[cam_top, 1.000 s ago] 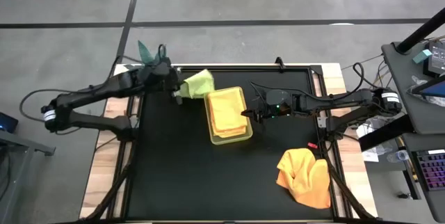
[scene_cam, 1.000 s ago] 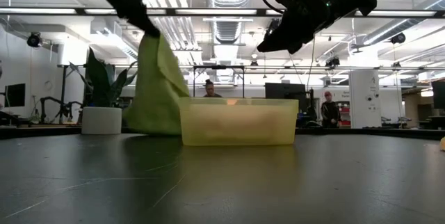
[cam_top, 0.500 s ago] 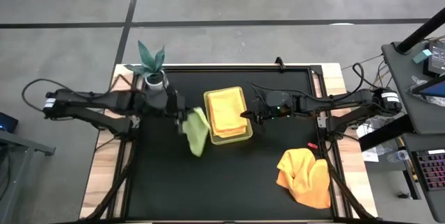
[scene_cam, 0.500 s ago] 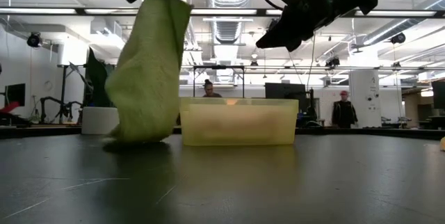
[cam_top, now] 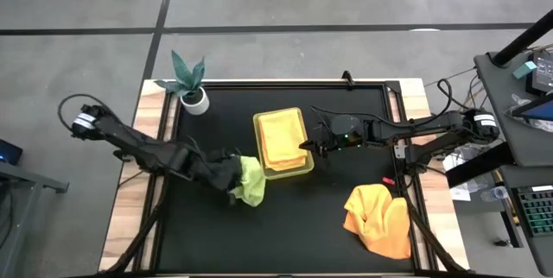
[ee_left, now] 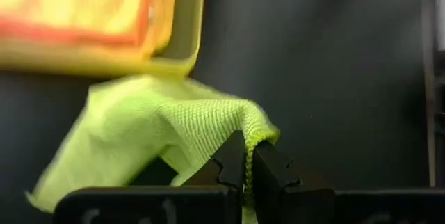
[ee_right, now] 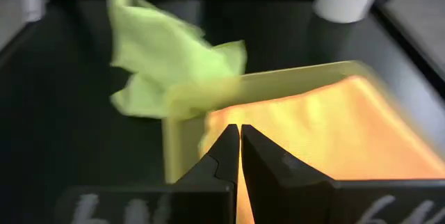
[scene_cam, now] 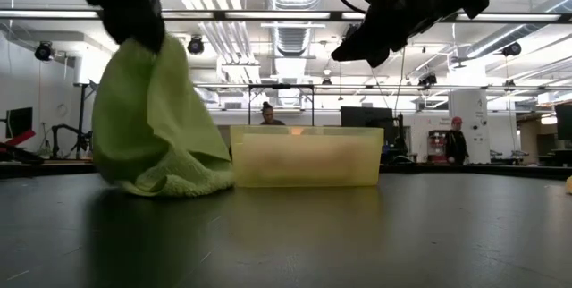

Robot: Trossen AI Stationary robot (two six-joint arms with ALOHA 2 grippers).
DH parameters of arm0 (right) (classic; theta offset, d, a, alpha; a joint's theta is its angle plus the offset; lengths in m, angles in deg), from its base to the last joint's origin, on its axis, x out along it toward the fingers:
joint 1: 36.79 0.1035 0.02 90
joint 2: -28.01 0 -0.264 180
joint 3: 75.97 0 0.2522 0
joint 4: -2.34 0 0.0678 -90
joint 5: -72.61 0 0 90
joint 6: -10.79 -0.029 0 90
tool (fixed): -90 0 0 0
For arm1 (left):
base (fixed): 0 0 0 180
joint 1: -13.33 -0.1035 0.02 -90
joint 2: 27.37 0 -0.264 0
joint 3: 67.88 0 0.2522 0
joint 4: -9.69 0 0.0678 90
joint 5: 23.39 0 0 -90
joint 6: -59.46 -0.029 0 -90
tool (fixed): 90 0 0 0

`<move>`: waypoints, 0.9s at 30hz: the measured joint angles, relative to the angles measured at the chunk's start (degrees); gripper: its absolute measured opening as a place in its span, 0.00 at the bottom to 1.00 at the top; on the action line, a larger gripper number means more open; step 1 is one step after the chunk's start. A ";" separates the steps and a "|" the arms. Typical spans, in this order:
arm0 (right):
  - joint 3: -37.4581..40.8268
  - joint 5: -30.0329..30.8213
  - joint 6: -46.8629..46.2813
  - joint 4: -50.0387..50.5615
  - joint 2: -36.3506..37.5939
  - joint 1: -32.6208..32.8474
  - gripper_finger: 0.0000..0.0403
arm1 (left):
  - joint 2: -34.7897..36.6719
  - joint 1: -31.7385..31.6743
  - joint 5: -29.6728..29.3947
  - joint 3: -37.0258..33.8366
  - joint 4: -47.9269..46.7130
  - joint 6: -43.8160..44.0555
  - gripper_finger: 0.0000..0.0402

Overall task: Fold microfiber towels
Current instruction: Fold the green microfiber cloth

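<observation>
Now, at the table's far left corner: small potted plant in a white pot, clear of the work.

Left gripper — jaws pressed together, pinching a corner of the light green towel; the wrist view shows the cloth's edge nipped between the two fingers. A second ago this towel hung high beside the tray's far left corner. Since then the arm has swung it toward the near side and lowered it. It sits bunched on the black table, just beside the tray's near left corner; in the low view its bottom folds rest on the surface, touching or nearly touching the tray wall.

Yellow-green tray, mid-table: yellow and orange cloth lying inside.

Right gripper — fingers closed on nothing, hovering at the tray's right rim, above the table. No shift over the last second.

Orange towel heap, crumpled, near right corner of the table, well apart from the rest.

Reading: green towel is out of the tray area and down on open table, so it looks ready to be spread flat. No fold made on it yet; likely needs the second gripper on another corner.
</observation>
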 joint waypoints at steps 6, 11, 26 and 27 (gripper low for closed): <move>0.57 -1.71 -0.71 -0.69 -0.36 3.67 0.08 | -7.44 -0.03 -1.43 1.13 0.07 7.94 0.00; 0.17 -1.25 -0.82 -10.14 -4.76 5.82 0.21 | -10.06 0.07 -1.46 1.78 0.14 8.78 0.00; -18.67 -1.33 -0.90 -17.08 -32.71 9.54 0.32 | -5.66 2.35 2.32 1.71 -0.04 10.25 0.00; -20.11 -1.33 -0.81 -16.58 -33.85 9.82 0.32 | -5.24 2.35 2.29 1.71 -0.05 10.55 0.00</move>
